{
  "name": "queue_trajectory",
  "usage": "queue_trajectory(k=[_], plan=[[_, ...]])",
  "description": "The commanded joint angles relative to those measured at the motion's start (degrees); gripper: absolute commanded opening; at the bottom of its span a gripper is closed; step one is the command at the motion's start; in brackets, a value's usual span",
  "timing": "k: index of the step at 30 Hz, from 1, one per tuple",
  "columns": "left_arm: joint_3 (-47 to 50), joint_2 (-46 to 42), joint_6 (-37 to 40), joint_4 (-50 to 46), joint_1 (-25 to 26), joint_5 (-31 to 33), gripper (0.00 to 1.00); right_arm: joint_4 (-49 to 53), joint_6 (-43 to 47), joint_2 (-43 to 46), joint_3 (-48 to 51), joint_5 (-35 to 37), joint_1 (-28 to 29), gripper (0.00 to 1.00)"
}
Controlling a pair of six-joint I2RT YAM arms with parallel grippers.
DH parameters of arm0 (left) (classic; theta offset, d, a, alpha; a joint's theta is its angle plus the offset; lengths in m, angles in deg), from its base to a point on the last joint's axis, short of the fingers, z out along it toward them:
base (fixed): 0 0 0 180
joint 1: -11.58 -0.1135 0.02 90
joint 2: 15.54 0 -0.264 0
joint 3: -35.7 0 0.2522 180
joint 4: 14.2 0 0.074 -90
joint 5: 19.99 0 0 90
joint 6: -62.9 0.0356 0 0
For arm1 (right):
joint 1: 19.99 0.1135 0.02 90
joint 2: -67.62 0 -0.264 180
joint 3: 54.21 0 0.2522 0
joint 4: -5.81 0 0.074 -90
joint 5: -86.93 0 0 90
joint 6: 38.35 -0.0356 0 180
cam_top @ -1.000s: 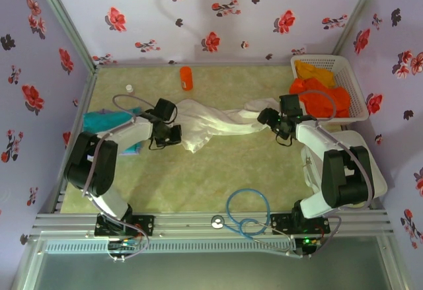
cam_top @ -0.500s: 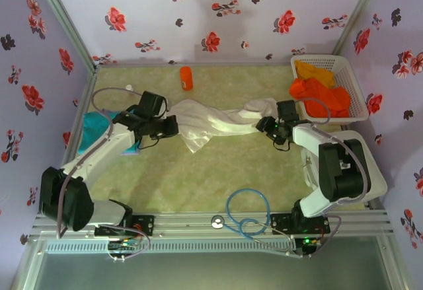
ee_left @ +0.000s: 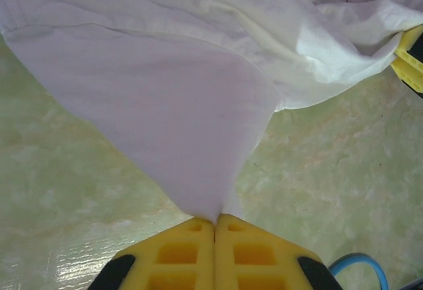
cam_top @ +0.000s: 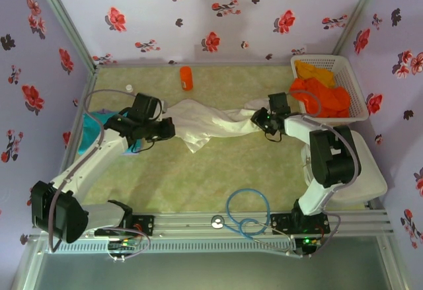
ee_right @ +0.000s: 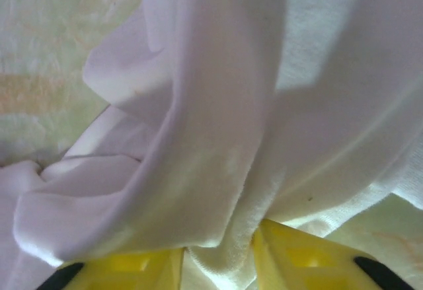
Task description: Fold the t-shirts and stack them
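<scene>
Since a second ago the right gripper (cam_top: 262, 119) has shifted up to the right end of the large white cloth t-shirt (cam_top: 210, 122) and narrowed; its jaws are now closing on a thick fold; left gripper (ee_left: 215, 221) clenched on the shirt's left edge; shirt stretched between them across the pale green table (cam_top: 198, 178).

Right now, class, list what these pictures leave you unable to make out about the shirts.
- Top view: teal t-shirt, partly covered by the left arm; folded or not, unclear.
- Top view: orange t-shirts, heaped in the basket; their count unclear.
- Right wrist view: right hand, white t-shirt bunched between its fingers; clamped or not, unclear.
</scene>
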Motion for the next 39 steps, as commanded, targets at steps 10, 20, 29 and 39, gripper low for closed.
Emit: queue_trajectory(k=[10, 20, 29, 39], plan=[[-2.2, -8.8, -0.4, -7.4, -0.4, -0.1, 0.00, 13.0, 5.7, 9.1, -0.8, -1.4, 0.4, 0.00], [-0.9, -17.6, -3.6, -16.3, -0.4, -1.9, 0.00, 37.6, 11.0, 20.8, -1.9, -1.5, 0.3, 0.00], [5.5, -22.9, -8.3, -20.6, -0.5, -4.1, 0.00, 43.4, 11.0, 27.1, 3.5, 1.4, 0.6, 0.00], [21.2, -28.8, -17.2, -17.3, -0.2, -9.8, 0.00, 39.3, 11.2, 21.0, 5.8, -0.4, 1.1, 0.56]])
